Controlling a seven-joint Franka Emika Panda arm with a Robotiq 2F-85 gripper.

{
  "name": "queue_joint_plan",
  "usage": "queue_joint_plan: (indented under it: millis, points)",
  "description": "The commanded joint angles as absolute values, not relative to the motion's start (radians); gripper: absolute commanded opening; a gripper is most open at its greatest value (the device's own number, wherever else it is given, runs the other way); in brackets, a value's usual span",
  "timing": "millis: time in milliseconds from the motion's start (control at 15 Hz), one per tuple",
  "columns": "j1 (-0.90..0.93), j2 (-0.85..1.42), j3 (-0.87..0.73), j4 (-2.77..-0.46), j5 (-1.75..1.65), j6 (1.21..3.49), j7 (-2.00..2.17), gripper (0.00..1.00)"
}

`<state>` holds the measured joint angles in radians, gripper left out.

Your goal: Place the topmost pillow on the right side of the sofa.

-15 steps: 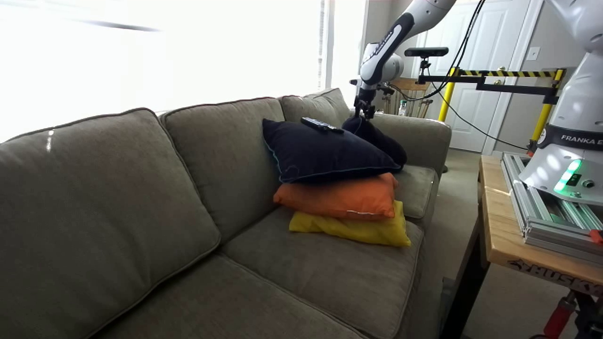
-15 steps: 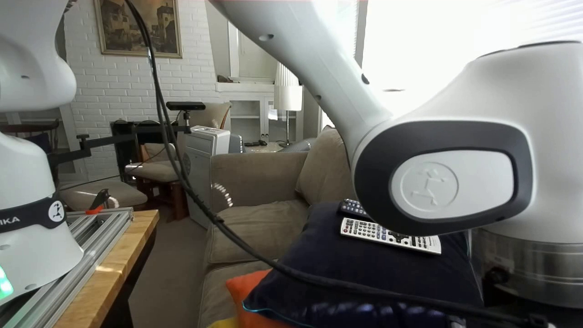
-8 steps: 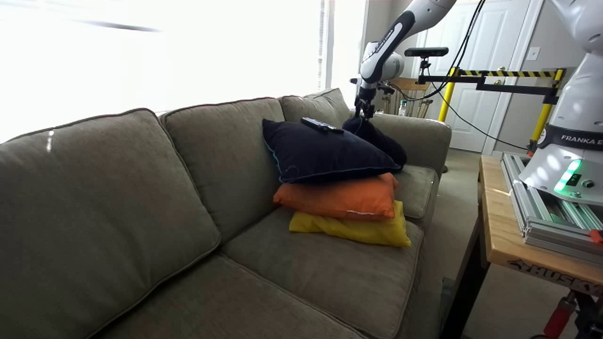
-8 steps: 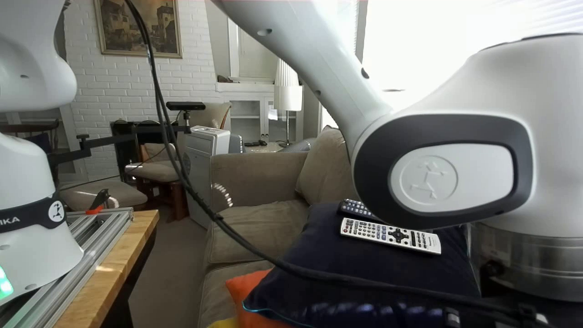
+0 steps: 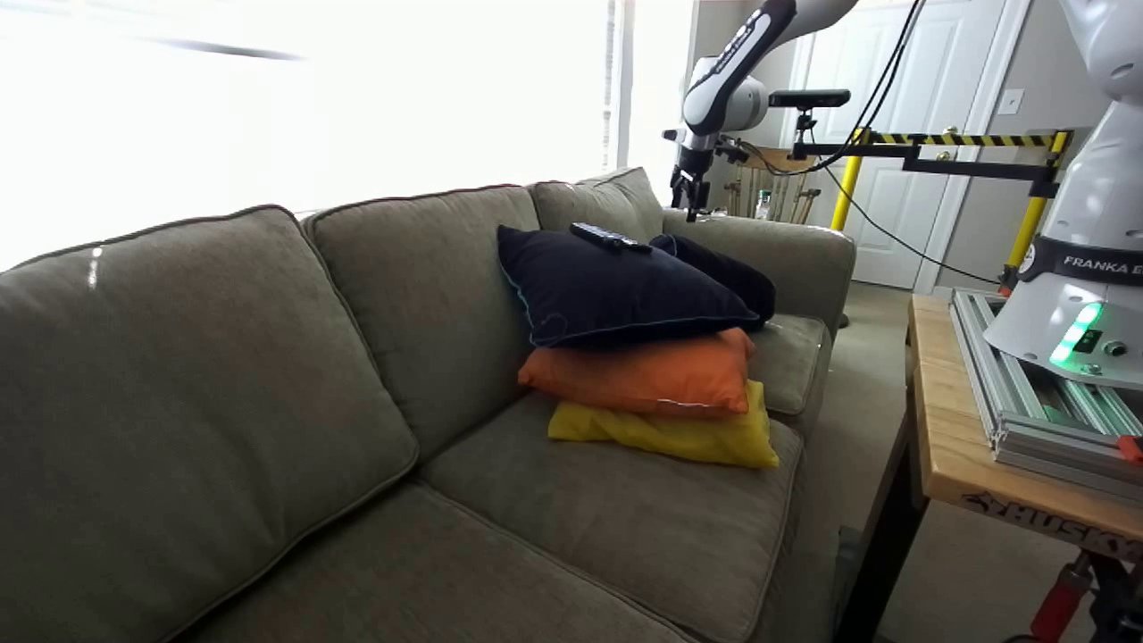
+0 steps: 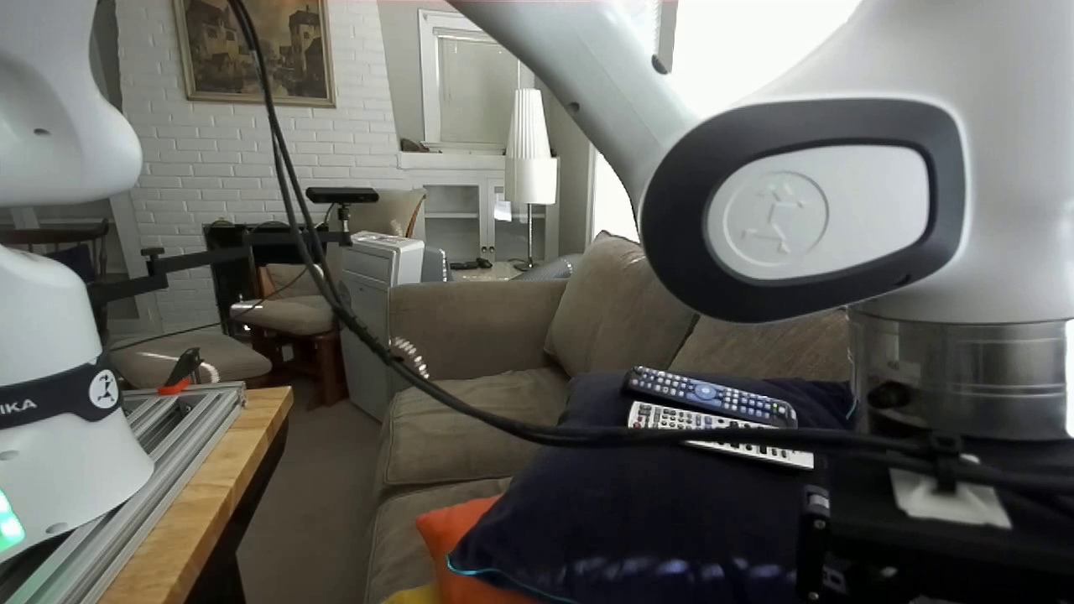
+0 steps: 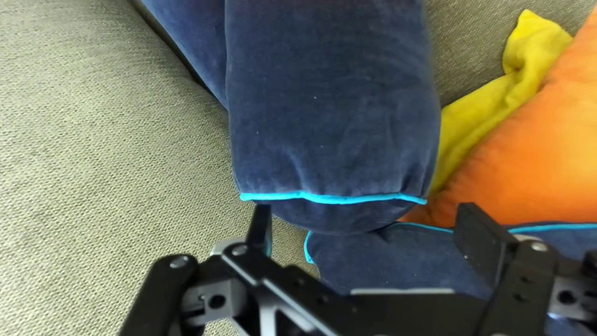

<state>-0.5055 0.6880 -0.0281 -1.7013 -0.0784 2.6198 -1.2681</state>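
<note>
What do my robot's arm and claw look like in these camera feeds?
The arm is glossy white, with dark trim around a rounded cap bearing a round emblem. A dark band lettered FRANKA wraps its base, above a green light strip. Black cables hang alongside. The claw is black with silver-grey links and blunt, blocky fingers.

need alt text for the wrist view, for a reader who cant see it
An open gripper, holding nothing, hangs above the blue-piped edge of a navy pillow on a grey sofa. A second navy pillow shows partly behind the gripper, with an orange pillow lying over a yellow pillow at the right.
</note>
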Motion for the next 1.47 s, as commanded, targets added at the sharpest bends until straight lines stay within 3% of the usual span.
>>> queue_joint_plan:
  millis: [0, 800, 867, 933, 1400]
  points:
    - [-0.517, 0.702, -0.043, -1.708, -0.054, 2.618, -1.277, 1.00]
    - [-0.659, 0.847, 0.112, -1.682, 0.110, 2.819, -1.283, 1.00]
    - [-0.659, 0.855, 0.111, -1.678, 0.097, 2.830, -1.277, 0.75]
    - [-0.662, 0.862, 0.114, -1.676, 0.088, 2.835, -1.277, 0.74]
    - [-0.676, 0.853, 0.122, -1.673, 0.034, 2.818, -1.355, 0.23]
